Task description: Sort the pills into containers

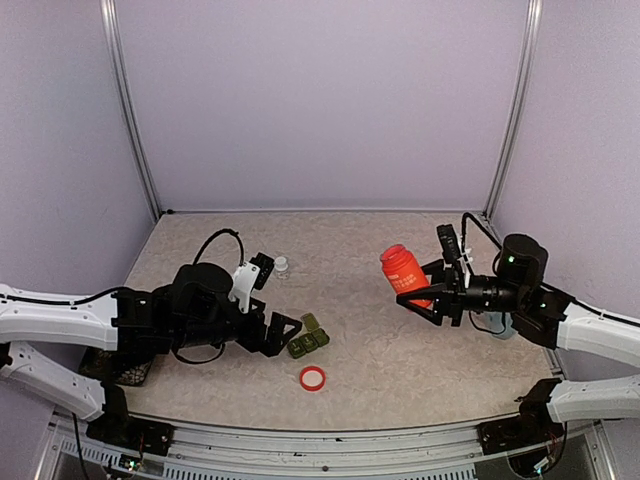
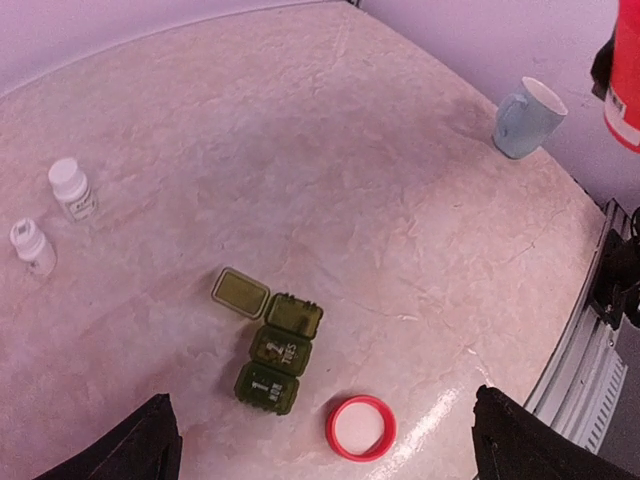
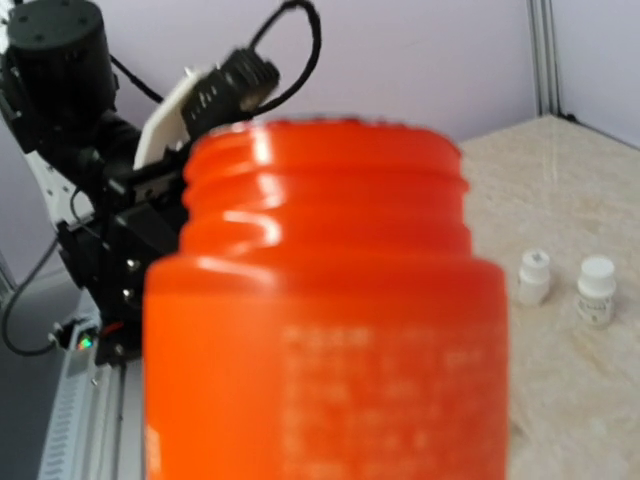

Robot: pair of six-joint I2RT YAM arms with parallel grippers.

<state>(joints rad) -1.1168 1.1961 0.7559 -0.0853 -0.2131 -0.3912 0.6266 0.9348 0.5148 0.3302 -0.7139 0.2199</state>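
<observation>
Done: the orange pill bottle (image 1: 404, 272) is uncapped. Its red cap (image 2: 360, 428) lies on the bench (image 2: 400, 220) just on the near side of the containers (image 2: 272, 352). The far compartment's lid is swung open and the other two are shut.
Left to do: no pills show in any compartment or on the bench, so I judge that all the sorting remains, and two lids need opening.
Right end effector (image 1: 425, 296): clamped on the orange pill bottle, held up off the bench, well to the right of the containers.
Left end effector (image 1: 282, 332): fingers apart, gripping nothing, just left of the containers.
Containers: a dark green strip of three, left of centre, towards the near edge.
Open room: bare bench lies between the bottle and the containers. Two small white bottles (image 2: 72, 190) stand at far left, and a pale blue mug (image 2: 527, 118) stands at right.
Edges: the red cap lies close to the near edge, and walls close off the left, right and far sides.
</observation>
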